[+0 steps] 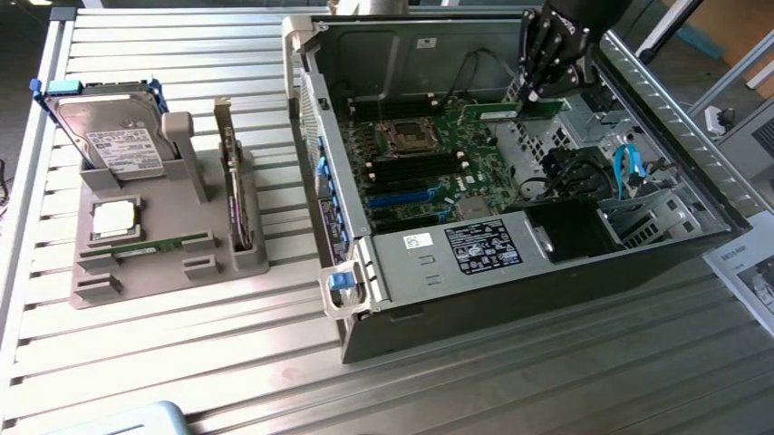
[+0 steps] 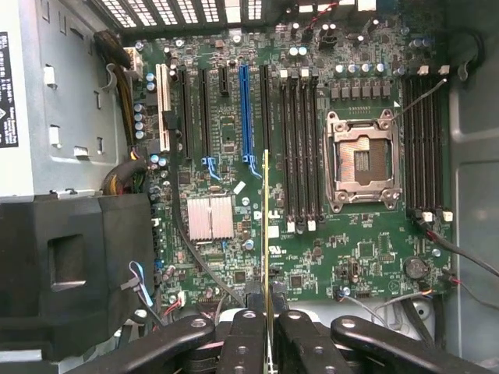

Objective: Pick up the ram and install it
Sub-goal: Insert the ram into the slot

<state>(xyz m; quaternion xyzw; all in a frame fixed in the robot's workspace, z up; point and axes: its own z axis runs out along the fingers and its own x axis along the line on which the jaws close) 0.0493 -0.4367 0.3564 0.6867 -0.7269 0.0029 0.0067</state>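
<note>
Ram (image 2: 267, 226) pinched edge-on in pincer (image 2: 269, 343), hanging above motherboard (image 2: 226, 132) inside open computer case (image 1: 400, 313).

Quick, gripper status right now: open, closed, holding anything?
Gripper: jaws closed on the ram, held edge-on above the motherboard.

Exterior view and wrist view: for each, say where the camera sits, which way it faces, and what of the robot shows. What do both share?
Exterior view: off the arm, high up, looking down at the open computer case; arm and fingers show.
Wrist view: on the wrist, looking along the fingers onto the motherboard.
Shared: the ram gripped by the fingers, and the motherboard.
</note>
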